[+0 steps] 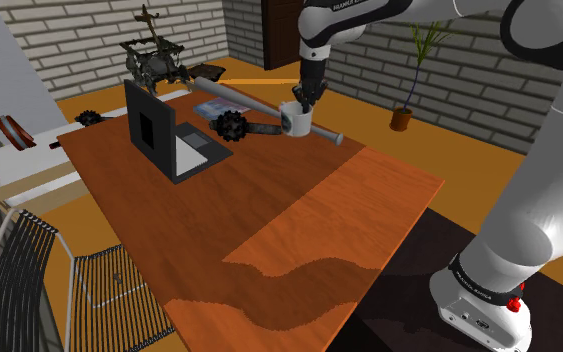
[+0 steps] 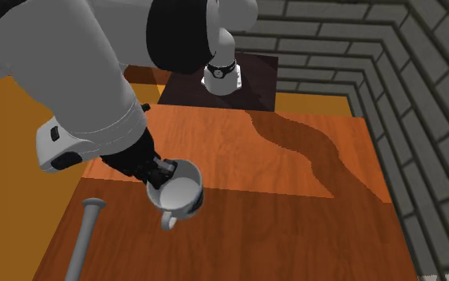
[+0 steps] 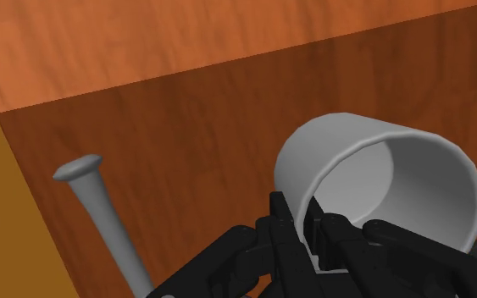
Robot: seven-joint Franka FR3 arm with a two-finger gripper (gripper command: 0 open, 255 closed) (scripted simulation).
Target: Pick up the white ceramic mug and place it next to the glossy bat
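Note:
The white mug hangs tilted in my gripper, whose black fingers are shut on its rim wall, one inside and one outside. In the second exterior view the mug leans with its handle pointing down over the wooden table, the gripper clamped on its rim. The grey glossy bat lies slanted across the far part of the table, with its knobbed handle end close beside the mug. In the wrist view the mug sits in the gripper, and the bat handle lies just off to the side.
A dark upright panel on a flat base, a black toothed wheel and a blue book lie near the bat. A dark machine model stands at the far end. Wire racks stand by the table's near-left edge; a potted plant stands on the floor.

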